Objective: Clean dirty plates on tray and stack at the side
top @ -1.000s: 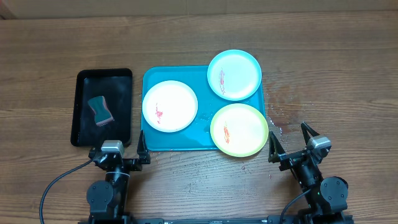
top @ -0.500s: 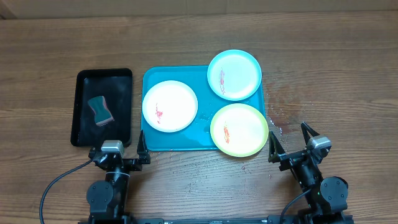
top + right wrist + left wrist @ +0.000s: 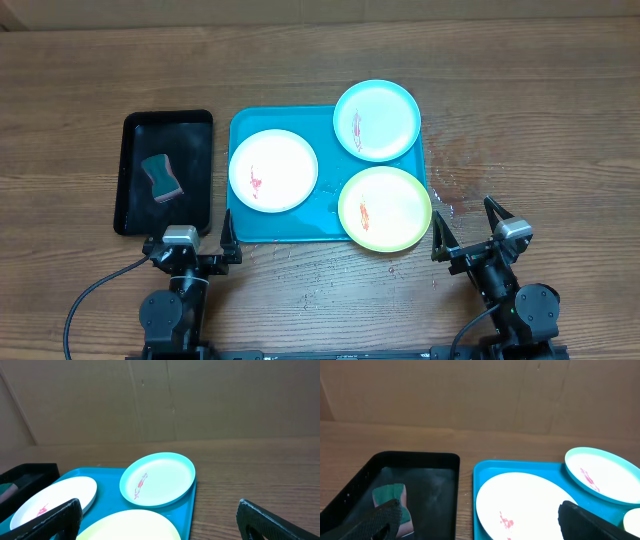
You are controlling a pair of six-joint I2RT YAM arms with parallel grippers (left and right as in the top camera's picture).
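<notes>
Three plates lie on the teal tray (image 3: 239,226): a white plate (image 3: 273,170) at its left, a pale blue-mint plate (image 3: 376,120) at its far right, a yellow-green plate (image 3: 385,208) at its near right. Each carries a small red-orange smear. My left gripper (image 3: 190,243) stands open at the table's near edge, in front of the gap between the black tray and the teal tray. My right gripper (image 3: 466,225) stands open just right of the yellow-green plate. Neither holds anything. The left wrist view shows the white plate (image 3: 525,505), the right wrist view the blue-mint plate (image 3: 157,479).
A narrow black tray (image 3: 166,172) lies left of the teal tray, with a green-and-pink sponge (image 3: 160,178) in it. Wet specks mark the wooden table (image 3: 520,130) to the right of the teal tray. A cardboard wall (image 3: 470,395) rises behind the table.
</notes>
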